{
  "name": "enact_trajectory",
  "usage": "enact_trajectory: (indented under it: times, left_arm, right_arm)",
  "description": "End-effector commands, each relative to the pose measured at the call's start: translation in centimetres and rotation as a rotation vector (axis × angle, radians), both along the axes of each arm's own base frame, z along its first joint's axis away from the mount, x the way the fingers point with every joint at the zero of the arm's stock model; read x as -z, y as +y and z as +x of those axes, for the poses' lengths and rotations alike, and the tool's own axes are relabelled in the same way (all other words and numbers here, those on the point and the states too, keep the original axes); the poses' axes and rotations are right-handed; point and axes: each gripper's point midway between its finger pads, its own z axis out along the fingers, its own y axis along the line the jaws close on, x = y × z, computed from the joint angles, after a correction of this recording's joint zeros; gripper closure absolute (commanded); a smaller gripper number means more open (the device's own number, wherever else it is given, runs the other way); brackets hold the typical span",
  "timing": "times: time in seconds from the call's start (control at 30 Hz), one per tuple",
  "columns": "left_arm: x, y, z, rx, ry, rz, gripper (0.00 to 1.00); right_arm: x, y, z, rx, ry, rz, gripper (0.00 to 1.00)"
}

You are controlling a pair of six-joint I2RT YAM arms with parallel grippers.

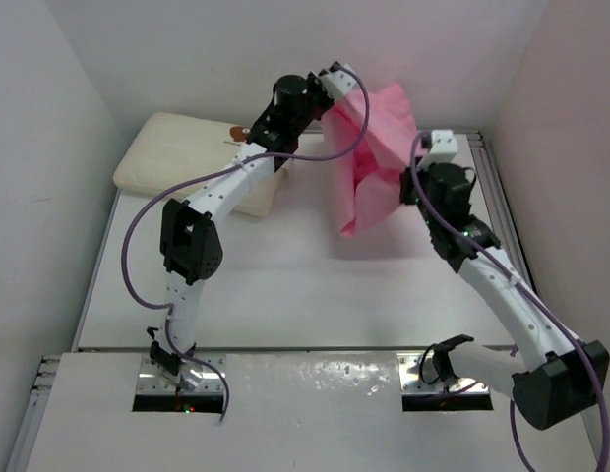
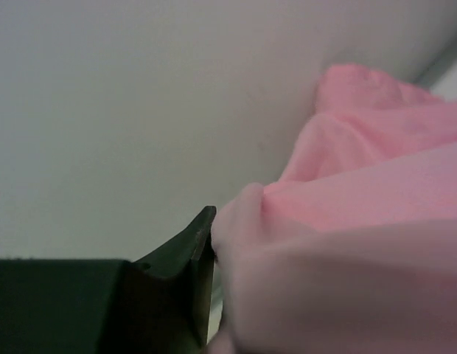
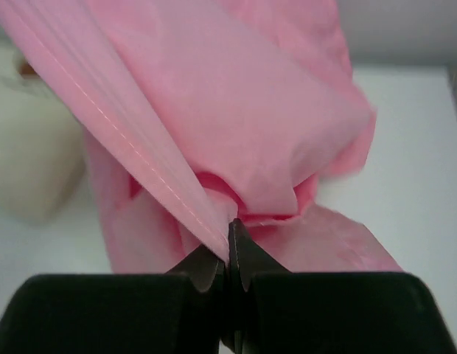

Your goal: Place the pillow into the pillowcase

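Observation:
The pink satin pillowcase hangs bunched in the air over the far right of the table, held between both grippers. My left gripper holds its top edge. In the left wrist view only one dark finger shows, pressed against the pink cloth, and the other finger is hidden by the cloth. My right gripper is shut on a seamed edge of the pillowcase, its jaws closed tight. The cream-white pillow lies flat at the far left, its brown-red mark by my left arm.
White walls close in the table at the back and on both sides. The pillow's edge also shows at the left of the right wrist view. My left arm reaches across over the pillow's right end.

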Motion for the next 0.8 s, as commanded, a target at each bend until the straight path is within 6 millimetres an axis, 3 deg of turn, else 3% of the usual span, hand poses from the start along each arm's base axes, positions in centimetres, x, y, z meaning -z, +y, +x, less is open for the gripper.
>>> enact_trajectory:
  times: [0.0, 0.03, 0.07, 0.1, 0.13, 0.2, 0.23, 0.27, 0.4, 0.5, 0.57, 0.67, 0.7, 0.77]
  left_arm:
    - [11.1, 0.6, 0.1, 0.046, 0.205, 0.203, 0.91]
    - [13.4, 0.7, -0.4, 0.063, 0.239, 0.265, 0.83]
    - [15.2, 0.9, -0.7, 0.068, 0.268, 0.298, 0.76]
    - [18.2, 1.4, -1.5, 0.073, 0.332, 0.342, 0.68]
    - [19.4, 1.7, -1.7, 0.075, 0.360, 0.363, 0.46]
    - [21.7, 2.3, -2.7, 0.077, 0.453, 0.394, 0.22]
    - [21.2, 2.3, -2.8, 0.085, 0.470, 0.380, 0.01]
    - [21.0, 2.4, -3.2, 0.095, 0.494, 0.376, 0.00]
    - [16.5, 3.5, -5.6, 0.181, 0.557, 0.331, 0.00]
    - [15.4, 6.9, -8.1, 0.228, 0.652, 0.338, 0.00]
    - [15.2, 10.1, -8.7, 0.208, 0.671, 0.380, 0.00]
    - [17.0, 16.4, -9.4, 0.081, 0.744, 0.434, 0.00]
    - [17.3, 19.4, -8.8, 0.010, 0.754, 0.424, 0.00]
    - [17.9, 23.1, -8.4, -0.103, 0.778, 0.405, 0.00]
  right_arm:
    - [10.1, -1.8, -2.5, 0.104, 0.256, -0.083, 1.00]
    - [12.9, -1.7, -3.6, 0.097, 0.317, -0.078, 1.00]
    - [14.2, -1.3, -4.1, 0.081, 0.344, -0.065, 1.00]
    - [16.1, -0.2, -5.0, 0.036, 0.392, -0.020, 1.00]
    - [16.7, 0.5, -5.3, 0.011, 0.408, 0.005, 1.00]
    - [17.6, 2.1, -5.7, -0.046, 0.434, 0.050, 1.00]
    - [17.8, 3.0, -5.9, -0.093, 0.451, 0.066, 1.00]
    - [18.2, 3.7, -5.8, -0.116, 0.472, 0.064, 1.00]
    - [17.8, 5.6, -4.8, -0.178, 0.509, 0.060, 1.00]
    - [16.8, 7.0, -3.8, -0.225, 0.509, 0.081, 1.00]
    - [16.7, 7.5, -3.7, -0.250, 0.520, 0.088, 1.00]
    - [16.4, 8.1, -3.0, -0.268, 0.527, 0.089, 1.00]
    - [16.1, 8.3, -2.7, -0.273, 0.524, 0.088, 1.00]
    - [16.0, 8.5, -2.4, -0.276, 0.525, 0.089, 1.00]
